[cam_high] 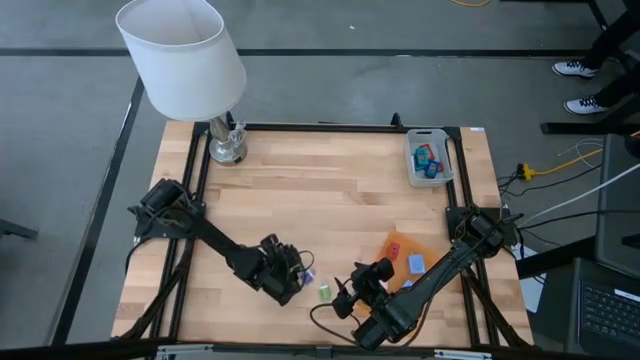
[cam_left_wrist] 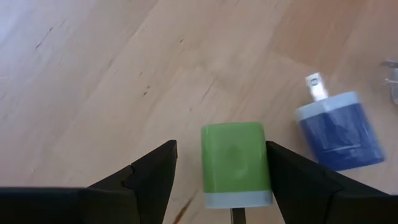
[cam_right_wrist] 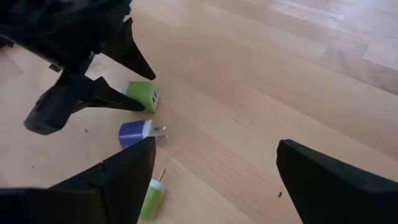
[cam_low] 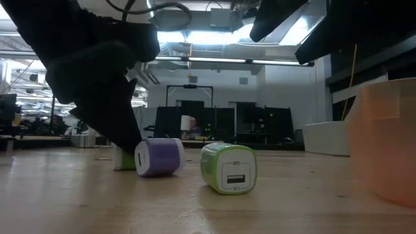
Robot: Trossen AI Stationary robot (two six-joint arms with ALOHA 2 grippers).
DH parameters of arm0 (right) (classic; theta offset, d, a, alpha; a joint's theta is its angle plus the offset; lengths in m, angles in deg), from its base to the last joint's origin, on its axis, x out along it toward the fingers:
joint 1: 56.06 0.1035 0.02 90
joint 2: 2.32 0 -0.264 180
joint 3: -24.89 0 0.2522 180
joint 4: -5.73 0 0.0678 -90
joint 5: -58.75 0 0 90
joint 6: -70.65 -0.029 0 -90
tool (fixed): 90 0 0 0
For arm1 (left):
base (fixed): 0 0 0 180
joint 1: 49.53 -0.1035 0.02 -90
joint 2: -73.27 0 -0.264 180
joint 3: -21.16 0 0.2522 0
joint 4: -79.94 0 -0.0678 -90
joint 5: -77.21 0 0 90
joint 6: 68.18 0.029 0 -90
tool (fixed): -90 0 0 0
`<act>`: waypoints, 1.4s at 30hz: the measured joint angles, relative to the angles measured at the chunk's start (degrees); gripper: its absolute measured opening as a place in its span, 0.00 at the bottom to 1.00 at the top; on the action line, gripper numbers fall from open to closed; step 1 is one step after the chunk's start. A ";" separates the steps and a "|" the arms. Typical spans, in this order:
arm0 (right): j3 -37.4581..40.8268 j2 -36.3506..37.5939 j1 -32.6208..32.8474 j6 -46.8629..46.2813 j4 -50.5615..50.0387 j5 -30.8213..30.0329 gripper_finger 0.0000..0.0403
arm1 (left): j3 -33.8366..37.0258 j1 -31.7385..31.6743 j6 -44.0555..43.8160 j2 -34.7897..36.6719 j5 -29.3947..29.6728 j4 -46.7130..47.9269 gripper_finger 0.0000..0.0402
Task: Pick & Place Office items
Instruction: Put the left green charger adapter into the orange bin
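Left wrist view has the left gripper (cam_left_wrist: 217, 174) straddling a small green plastic charger cube (cam_left_wrist: 235, 163), fingers parted either side and not yet pinching, one finger close against its flank. It lies near the front table edge; beside it rests a blue-purple plug cube (cam_left_wrist: 339, 127), and a second green plug (cam_right_wrist: 152, 198) nearby. I'd say the left arm is lined up for a grab. The right gripper (cam_right_wrist: 214, 180) hangs wide open and empty just beside them, likely waiting. The grey plastic tray (cam_high: 430, 157), already holding pieces, sits at the far right corner.
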 joint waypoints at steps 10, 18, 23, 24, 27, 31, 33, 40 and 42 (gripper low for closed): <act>0.00 0.00 0.00 0.02 0.07 0.00 0.82 | 2.74 -1.95 0.87 0.22 -3.57 -0.28 0.59; 0.00 0.00 -0.04 0.79 0.08 -0.25 0.82 | 3.19 -1.72 3.49 0.15 -1.61 -2.02 0.50; 0.00 0.00 -0.25 4.34 0.51 -0.44 0.82 | 3.23 -1.77 4.34 0.07 1.07 -2.72 0.36; 0.00 0.00 -0.35 4.52 0.57 -0.44 0.82 | 3.23 -1.77 4.55 0.07 1.29 -2.73 0.36; -0.43 0.02 -0.72 3.99 0.60 -0.69 0.82 | 3.23 -1.77 6.23 0.11 0.97 -3.67 0.36; -4.45 0.94 0.27 10.69 0.43 -6.52 0.80 | 3.23 -1.66 9.38 0.13 0.69 -6.02 0.36; -7.31 1.67 2.06 15.17 0.08 -11.18 0.79 | 3.21 -1.65 11.17 0.17 0.89 -7.35 0.37; -18.04 2.67 9.52 29.00 -0.05 -25.15 0.73 | 3.21 -1.96 14.57 0.49 2.08 -9.74 0.37; -21.11 2.71 11.16 30.13 0.14 -23.22 0.72 | 3.19 -2.17 14.85 0.93 2.46 -9.99 0.37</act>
